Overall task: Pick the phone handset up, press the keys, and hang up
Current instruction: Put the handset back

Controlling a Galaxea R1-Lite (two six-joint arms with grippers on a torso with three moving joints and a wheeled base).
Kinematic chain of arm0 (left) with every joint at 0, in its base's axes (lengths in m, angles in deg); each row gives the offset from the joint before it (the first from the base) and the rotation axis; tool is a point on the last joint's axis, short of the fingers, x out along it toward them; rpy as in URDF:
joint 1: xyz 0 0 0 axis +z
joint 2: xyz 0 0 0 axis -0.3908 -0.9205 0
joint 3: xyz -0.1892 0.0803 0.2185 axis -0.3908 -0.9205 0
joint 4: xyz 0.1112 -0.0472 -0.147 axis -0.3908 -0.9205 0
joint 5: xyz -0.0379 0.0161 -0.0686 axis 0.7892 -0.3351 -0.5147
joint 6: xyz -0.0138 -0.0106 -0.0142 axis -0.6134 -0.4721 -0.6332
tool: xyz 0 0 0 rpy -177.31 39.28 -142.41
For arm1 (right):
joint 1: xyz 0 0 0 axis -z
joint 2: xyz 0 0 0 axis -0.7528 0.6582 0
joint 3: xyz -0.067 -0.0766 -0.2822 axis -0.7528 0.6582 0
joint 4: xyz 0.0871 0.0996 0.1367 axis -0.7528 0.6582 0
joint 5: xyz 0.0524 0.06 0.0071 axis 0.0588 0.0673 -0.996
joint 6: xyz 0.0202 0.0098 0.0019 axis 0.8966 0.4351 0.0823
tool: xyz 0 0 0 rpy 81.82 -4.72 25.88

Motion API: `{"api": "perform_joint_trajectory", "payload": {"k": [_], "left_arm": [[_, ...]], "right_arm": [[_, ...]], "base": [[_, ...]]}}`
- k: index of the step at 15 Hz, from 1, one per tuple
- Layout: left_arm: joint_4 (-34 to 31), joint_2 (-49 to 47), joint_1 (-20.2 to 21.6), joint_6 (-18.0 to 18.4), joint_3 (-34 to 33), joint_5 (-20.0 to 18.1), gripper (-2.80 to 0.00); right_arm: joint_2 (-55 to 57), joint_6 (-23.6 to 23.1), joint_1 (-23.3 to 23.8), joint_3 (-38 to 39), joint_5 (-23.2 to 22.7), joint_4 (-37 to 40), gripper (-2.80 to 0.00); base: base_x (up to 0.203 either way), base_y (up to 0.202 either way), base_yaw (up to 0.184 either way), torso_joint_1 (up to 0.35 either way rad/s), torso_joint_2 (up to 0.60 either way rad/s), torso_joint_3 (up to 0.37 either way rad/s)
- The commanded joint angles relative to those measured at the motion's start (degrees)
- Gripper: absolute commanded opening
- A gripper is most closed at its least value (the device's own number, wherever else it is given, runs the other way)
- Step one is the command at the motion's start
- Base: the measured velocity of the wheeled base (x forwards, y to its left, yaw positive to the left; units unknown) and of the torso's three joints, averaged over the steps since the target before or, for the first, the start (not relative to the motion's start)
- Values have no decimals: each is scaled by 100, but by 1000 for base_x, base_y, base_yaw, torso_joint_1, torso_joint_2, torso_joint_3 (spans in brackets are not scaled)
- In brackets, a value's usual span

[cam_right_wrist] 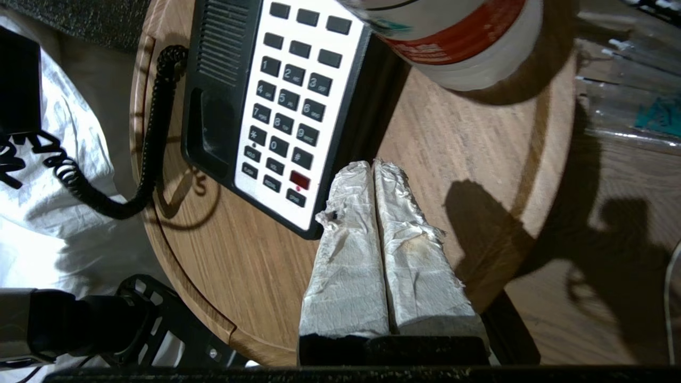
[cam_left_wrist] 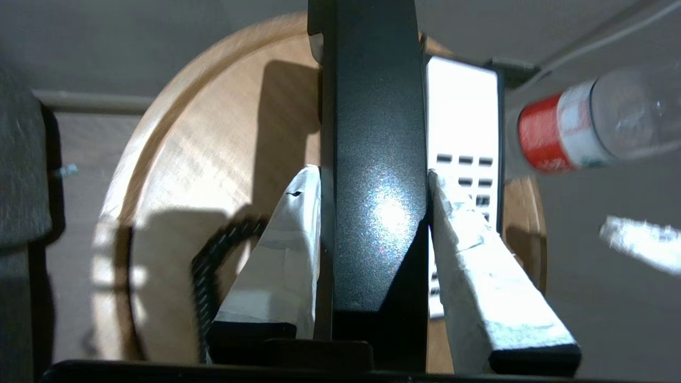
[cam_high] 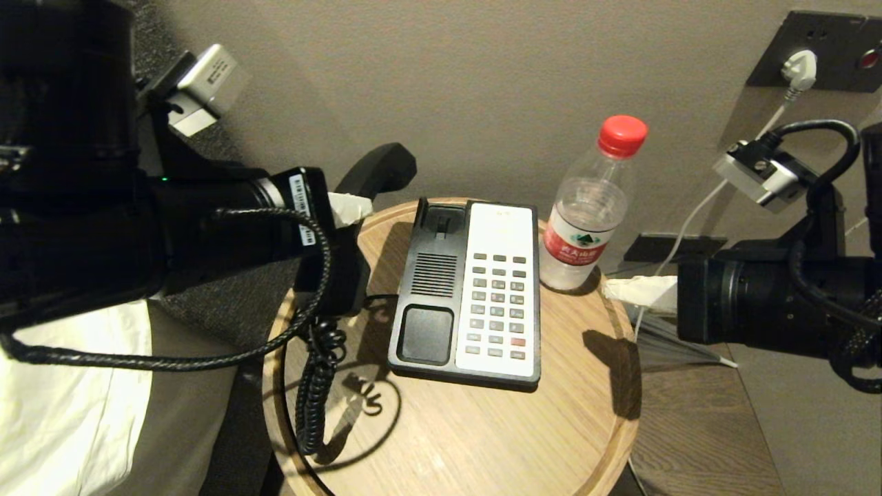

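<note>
My left pincer (cam_left_wrist: pixel 375 181) is clamped on the phone handset (cam_high: pixel 372 179), which I hold up over the left edge of the round wooden worktop (cam_high: pixel 482 441), off its cradle and just left of the phone base (cam_high: pixel 468 289). The coiled cord (cam_high: pixel 313 386) hangs from it to the worktop. My right pincer (cam_right_wrist: pixel 372 170), fingers together, hovers at the right edge, near the water bottle (cam_high: pixel 592 207).

Black handset (cam_high: pixel 375 172) lifted, off cradle
</note>
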Motion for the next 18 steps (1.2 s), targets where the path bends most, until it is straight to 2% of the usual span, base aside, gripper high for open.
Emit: {"api": "perform_joint_trajectory", "payload": {"k": [1,4,7,11,18], "left_arm": [[-4,-418,-292,-19,273,188,-280],[5,-536,-525,-13,283,218,-280],[5,-625,-564,-20,276,250,-280],[-3,-1032,-573,-3,536,771,-280],[-19,-1110,-617,-3,597,761,-280]], "right_arm": [[-22,13,45,-2,-8,5,-280],[19,16,188,25,1,5,-280],[14,13,233,77,-5,-13,-280],[-39,13,239,103,-43,-21,-280],[-22,13,248,112,-52,-21,-280]], "base": [[0,0,0,0,0,0],[0,0,0,0,0,0],[0,0,0,0,0,0],[0,0,0,0,0,0],[0,0,0,0,0,0]]}}
